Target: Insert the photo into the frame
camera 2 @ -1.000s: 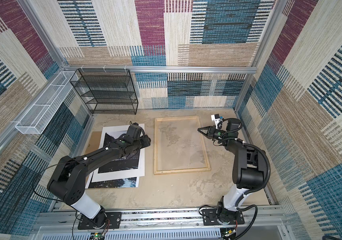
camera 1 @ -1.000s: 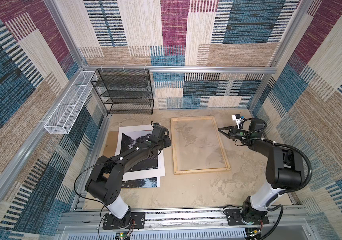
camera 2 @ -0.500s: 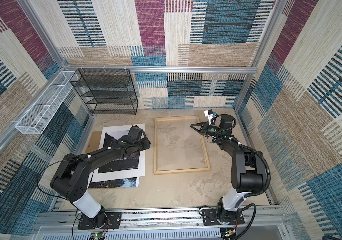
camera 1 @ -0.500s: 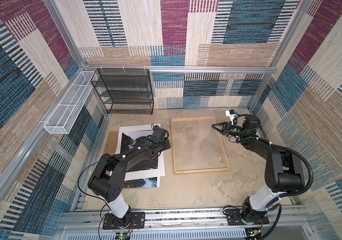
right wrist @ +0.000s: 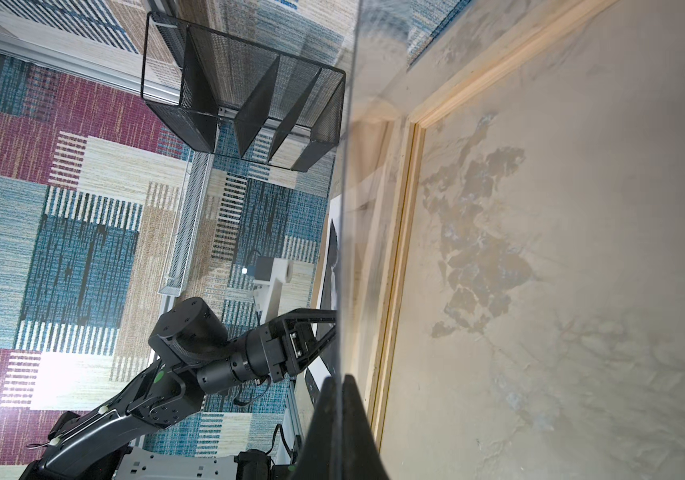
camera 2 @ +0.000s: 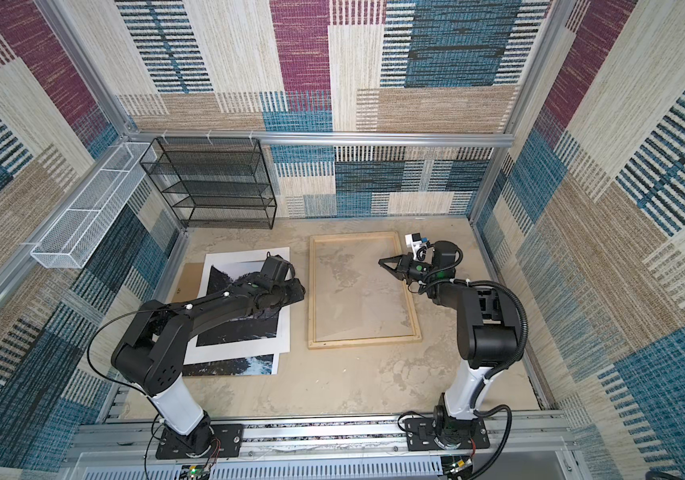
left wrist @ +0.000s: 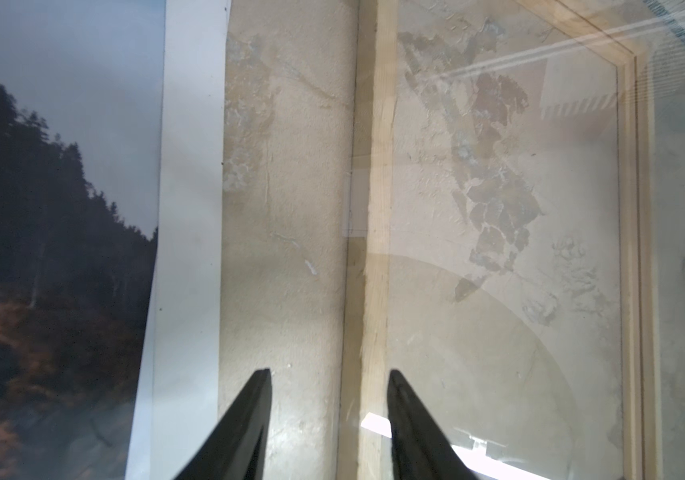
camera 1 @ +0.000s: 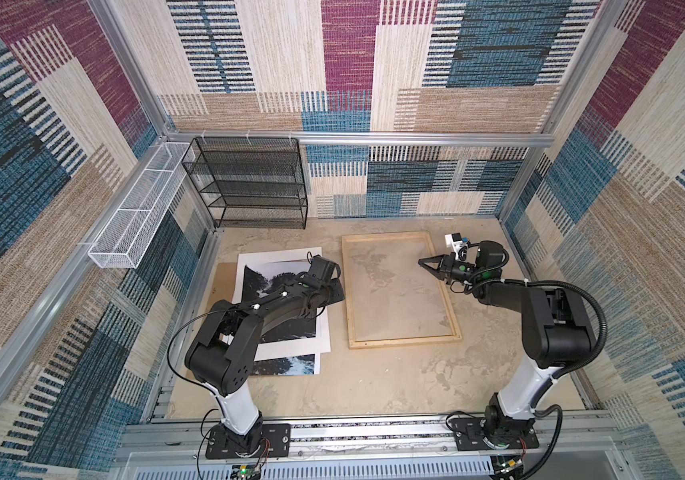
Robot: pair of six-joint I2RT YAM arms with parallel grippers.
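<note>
The photo [camera 1: 290, 365] is laid flat at the left of the surface [camera 1: 374, 386], mostly covered by a white mat [camera 1: 297, 347], on a brown board [camera 1: 224, 278]. The frame [camera 1: 405, 340] is laid just beside it, not touching. The left claw [left wrist: 328, 374] is held half open and empty over the bare strip between them. The right claw [camera 1: 421, 262] is pinched shut on a clear pane's [right wrist: 349, 187] edge, raised over the frame.

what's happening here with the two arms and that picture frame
The right gripper is shut on the edge of the clear pane, holding it raised over the frame. The left gripper is open and empty, low over the table between the frame and the white mat. The photo lies flat under that mat, not yet in the frame.
</note>
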